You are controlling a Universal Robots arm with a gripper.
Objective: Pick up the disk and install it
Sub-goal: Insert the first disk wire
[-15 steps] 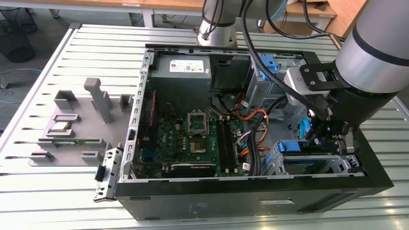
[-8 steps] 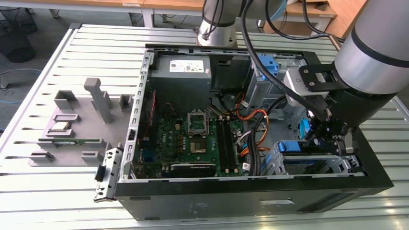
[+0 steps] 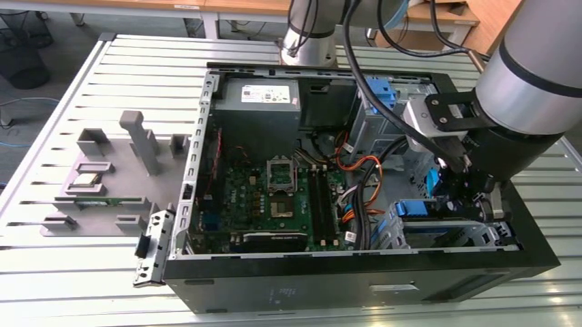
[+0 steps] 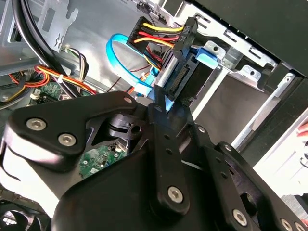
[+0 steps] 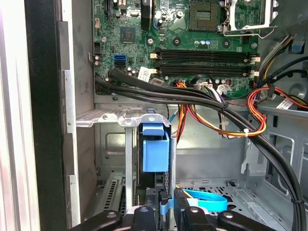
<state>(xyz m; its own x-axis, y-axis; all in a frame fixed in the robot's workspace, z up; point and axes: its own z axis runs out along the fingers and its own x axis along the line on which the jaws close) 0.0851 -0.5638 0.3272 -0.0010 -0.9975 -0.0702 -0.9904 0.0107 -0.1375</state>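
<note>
The disk (image 5: 155,153) stands on edge in the drive cage at the open computer case's front corner. It is a dark slab framed by a blue bracket (image 4: 210,53). In the exterior view the bracket (image 3: 414,208) shows at the case's lower right. A black plug with yellow and red wires (image 4: 185,36) and a blue flat cable (image 4: 122,57) meet the disk's near end. My gripper (image 4: 169,102) is down inside the case at that end. Its black fingers (image 5: 144,217) are drawn close together with a sliver of blue between them.
The motherboard (image 3: 272,197) covers part of the case floor, with thick black cables (image 5: 202,98) and orange, red and yellow wires crossing beside the cage. Metal cage walls (image 5: 103,144) hem the disk in. Grey fixtures (image 3: 136,146) and a green strip (image 3: 100,201) sit on the slatted table (image 3: 73,272) at the exterior view's left.
</note>
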